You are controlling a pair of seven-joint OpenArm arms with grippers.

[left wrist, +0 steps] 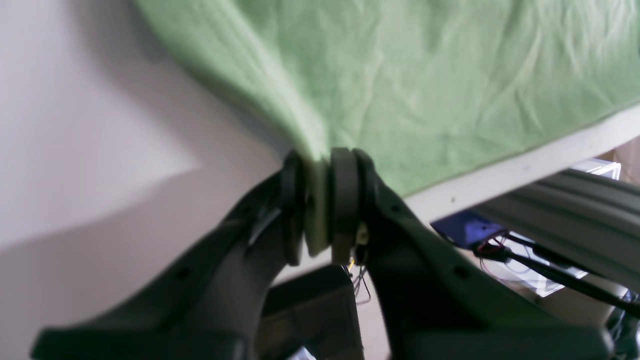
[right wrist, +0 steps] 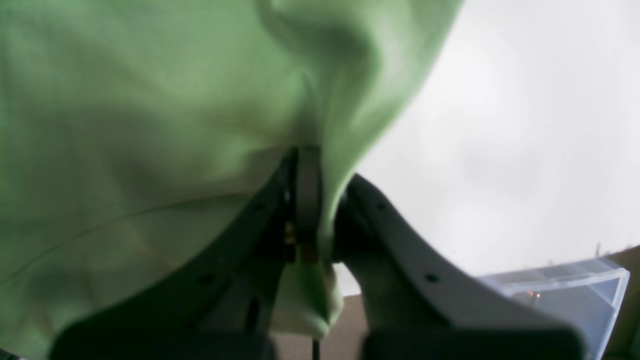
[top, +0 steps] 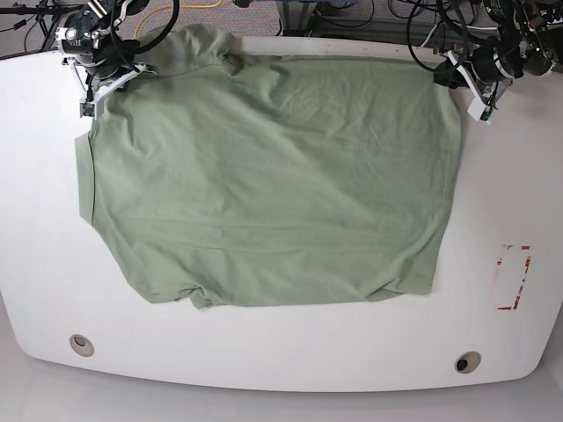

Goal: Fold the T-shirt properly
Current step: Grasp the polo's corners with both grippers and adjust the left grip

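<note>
A: Where is the T-shirt (top: pixel 273 185)?

B: Spread flat across the middle of the white table (top: pixel 264 356), with both far corners pinched.

A: What could go wrong?

B: The left gripper (left wrist: pixel 320 200) clamps only a thin bunched edge; a hard pull might slip it free. Uneven lifting would skew the fold.

A: And the arms?

B: Both reach in low at the far edge. The right gripper (right wrist: pixel 320 210) is clenched on cloth at the far left corner, the left gripper at the far right.

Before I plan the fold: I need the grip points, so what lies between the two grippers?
In the base view, only the T-shirt spans between the left gripper and right gripper; both pinch its far edge.
</note>
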